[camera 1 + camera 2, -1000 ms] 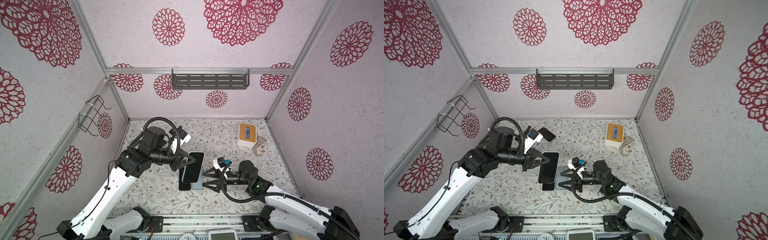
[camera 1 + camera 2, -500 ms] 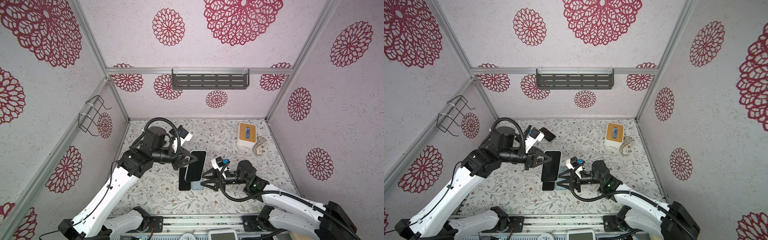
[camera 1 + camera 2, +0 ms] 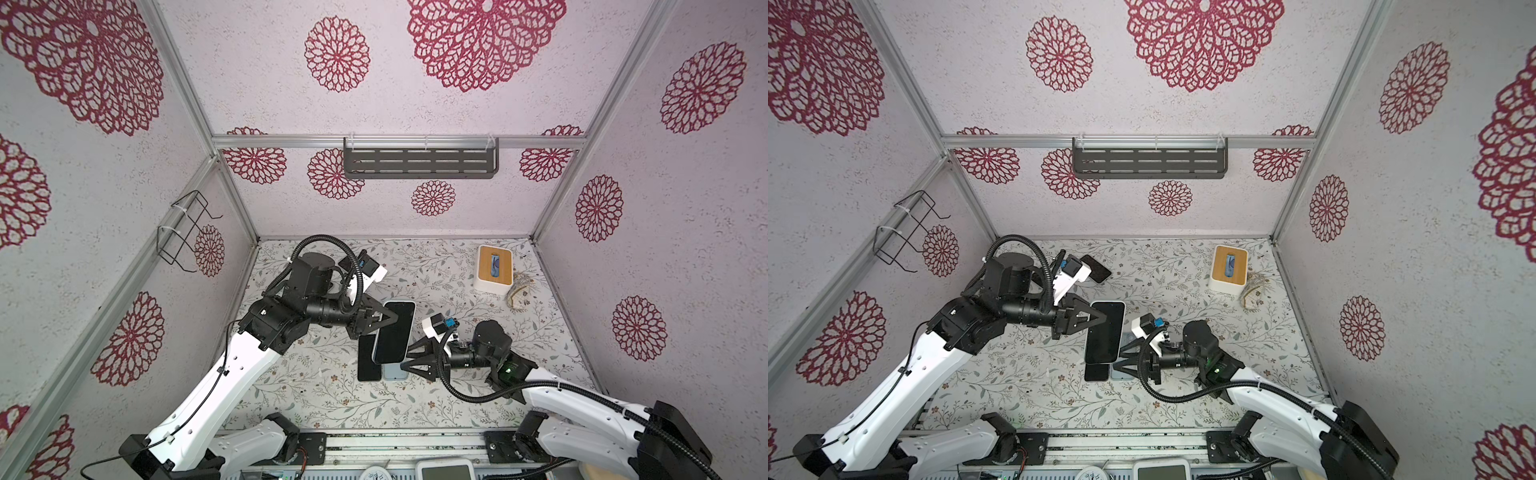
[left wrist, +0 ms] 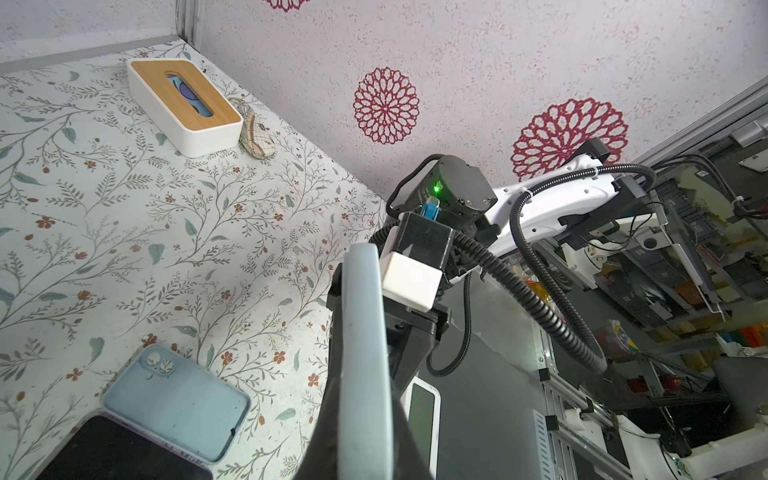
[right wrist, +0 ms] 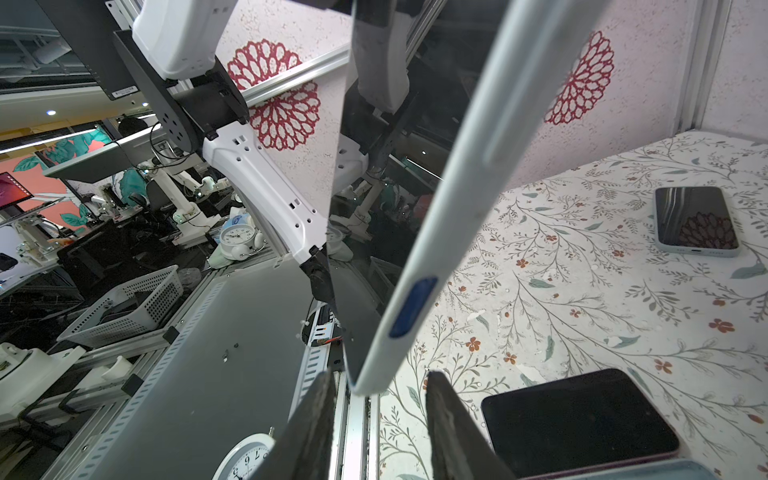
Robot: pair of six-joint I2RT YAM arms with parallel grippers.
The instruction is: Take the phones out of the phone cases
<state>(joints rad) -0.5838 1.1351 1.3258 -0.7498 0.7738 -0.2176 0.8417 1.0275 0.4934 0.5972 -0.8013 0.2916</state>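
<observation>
Although the left end effector (image 3: 384, 323) had the phone (image 3: 394, 332) pinched by its long edge and raised clear of the worktop (image 3: 457, 399), we judged the task barely begun: the pale phone case (image 5: 461, 199) still wrapped the handset all round. The right end effector (image 3: 404, 360) stood partly open, its fingers either side of the phone's lower corner without visibly touching it. A separate empty blue case (image 4: 176, 409) and a dark handset (image 3: 368, 361) lay below. What remained was gripping the case rim and peeling it away from the phone.
</observation>
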